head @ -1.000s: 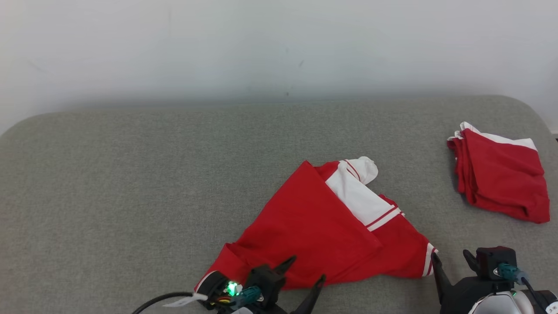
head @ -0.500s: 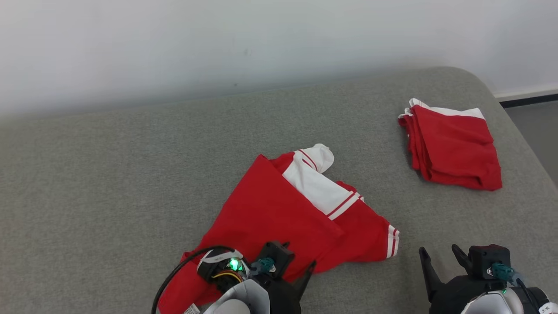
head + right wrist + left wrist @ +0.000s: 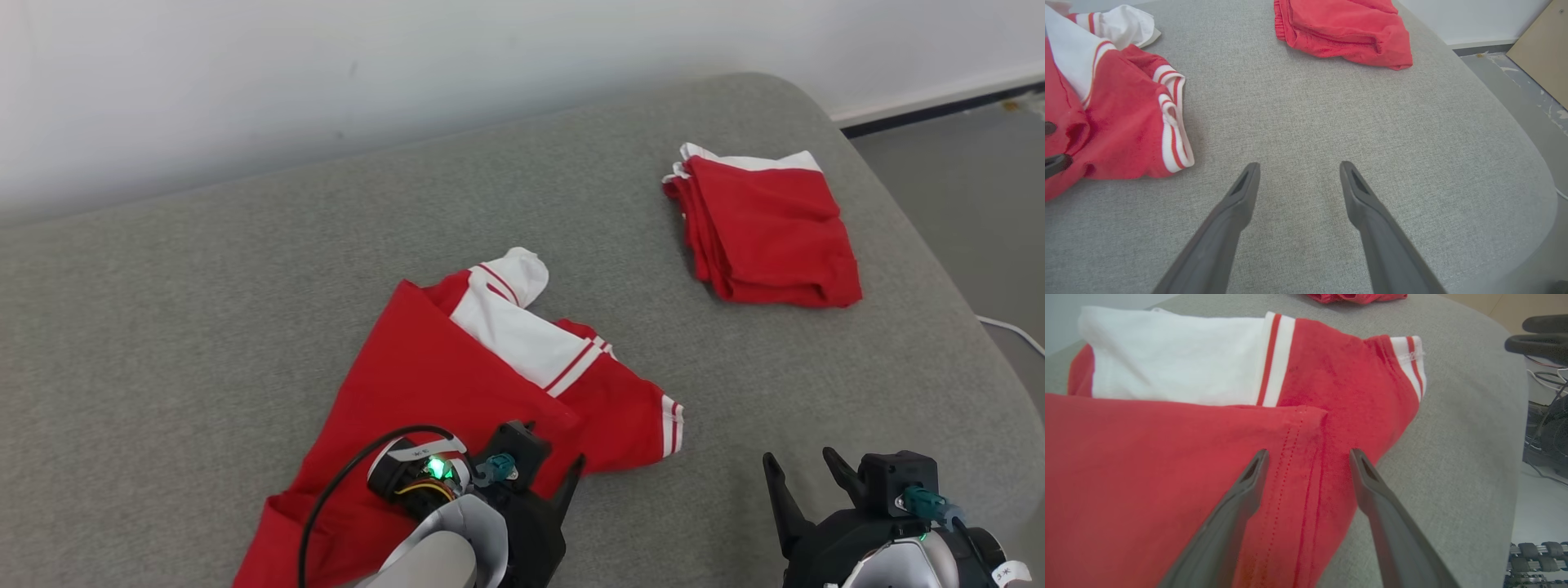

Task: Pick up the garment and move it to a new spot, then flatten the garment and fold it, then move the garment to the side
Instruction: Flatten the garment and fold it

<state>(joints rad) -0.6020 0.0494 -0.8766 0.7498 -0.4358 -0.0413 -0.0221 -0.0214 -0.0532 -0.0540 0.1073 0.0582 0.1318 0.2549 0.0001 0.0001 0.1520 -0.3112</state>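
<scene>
Gaping wide and empty, the left gripper (image 3: 1308, 453) hangs over the edge of the red-and-white garment (image 3: 424, 384), which lies rumpled on the grey cushion (image 3: 163, 286); the right gripper (image 3: 1299, 165), likewise released, hovers over bare cushion beside the striped sleeve (image 3: 1171, 134), a folded red pile (image 3: 767, 229) farther off.

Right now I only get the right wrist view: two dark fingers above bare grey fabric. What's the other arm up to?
Observer: The left fingers hang over the spread red-and-white garment, a stitched hem between them.
Operator: Are they pinching it?
Observer: No, they stand wide apart, nothing clamped.
Operator: And that folded red pile at the top of my picture?
Observer: The head view shows a white strip along its far edge.
</scene>
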